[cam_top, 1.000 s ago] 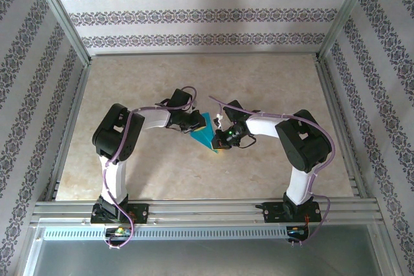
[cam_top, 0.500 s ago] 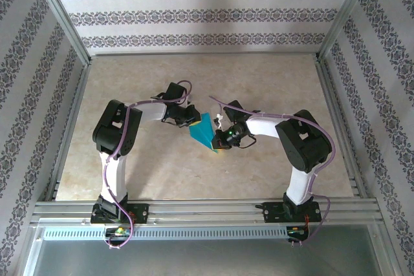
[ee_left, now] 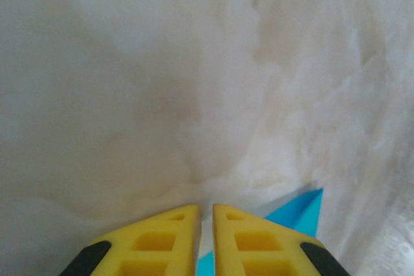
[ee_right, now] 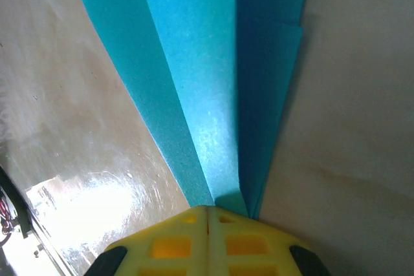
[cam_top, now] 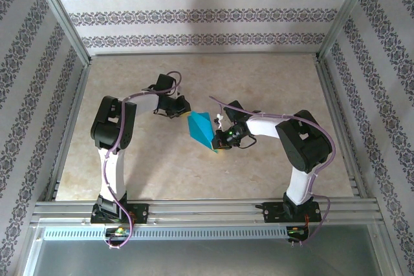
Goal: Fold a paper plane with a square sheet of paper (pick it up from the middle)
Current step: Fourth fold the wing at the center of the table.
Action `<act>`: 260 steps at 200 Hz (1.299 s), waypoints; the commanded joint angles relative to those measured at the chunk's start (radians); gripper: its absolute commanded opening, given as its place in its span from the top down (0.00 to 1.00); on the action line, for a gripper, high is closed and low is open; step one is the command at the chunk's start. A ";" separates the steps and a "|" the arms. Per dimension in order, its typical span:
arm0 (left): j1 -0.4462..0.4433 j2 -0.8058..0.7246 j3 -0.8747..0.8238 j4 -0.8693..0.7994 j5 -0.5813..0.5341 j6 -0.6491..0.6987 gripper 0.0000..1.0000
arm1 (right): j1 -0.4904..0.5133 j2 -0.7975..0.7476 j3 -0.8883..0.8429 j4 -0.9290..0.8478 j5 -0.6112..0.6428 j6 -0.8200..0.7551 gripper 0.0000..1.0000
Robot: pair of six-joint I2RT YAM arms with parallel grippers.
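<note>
Two arms over one small blue shape, starting from the top view. The paper plane [cam_top: 201, 128] lies mid-table as a long kite-like dart, one tip pointing far-left and the other near-right. The right gripper [cam_top: 218, 141] is on that near-right tip. The left gripper [cam_top: 182, 106] sits just beyond the far tip, apart from the paper, above the pale marbled table [cam_top: 272, 82].

Over to the left wrist view. The left gripper [ee_left: 206, 208] has its jaws drawn almost together, with a thin slit between the yellow ribbed fingers [ee_left: 162, 237] and nothing held in them. One sharp teal corner of the paper plane [ee_left: 297, 211] pokes out just right of the fingers, flat on the cloudy, stone-patterned table [ee_left: 129, 95].

Now the right wrist view, and here's the grip. The right gripper [ee_right: 207, 210] is clamped tight on the narrow point of the paper plane [ee_right: 207, 82]. The sheet fans away from the fingers in long tapering panels. There is a lighter shiny strip down the middle, a darker flap on the right that ends in a stepped edge, and crisp straight creases between them. The paper looks thin and slightly grainy, and the table [ee_right: 349, 127] beside it is glossy with a bright glare patch.

My read is that this is a late fold, with the dart's body formed and pinned at its tip. The next move probably calls for the left gripper to work on a wing or crease while the right anchors the point. Thin paper like this could easily slide or buckle, so it needs a gentle touch.
</note>
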 commanded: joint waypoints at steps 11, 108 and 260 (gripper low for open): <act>0.046 -0.022 0.092 -0.108 -0.112 0.079 0.85 | 0.000 0.057 -0.066 -0.180 0.118 -0.006 0.93; -0.193 -0.264 -0.272 0.217 -0.024 -0.178 0.85 | -0.003 0.072 -0.048 -0.193 0.110 -0.003 0.93; -0.202 -0.093 -0.250 0.083 -0.142 -0.206 0.91 | -0.028 -0.075 -0.014 -0.077 -0.102 0.004 0.90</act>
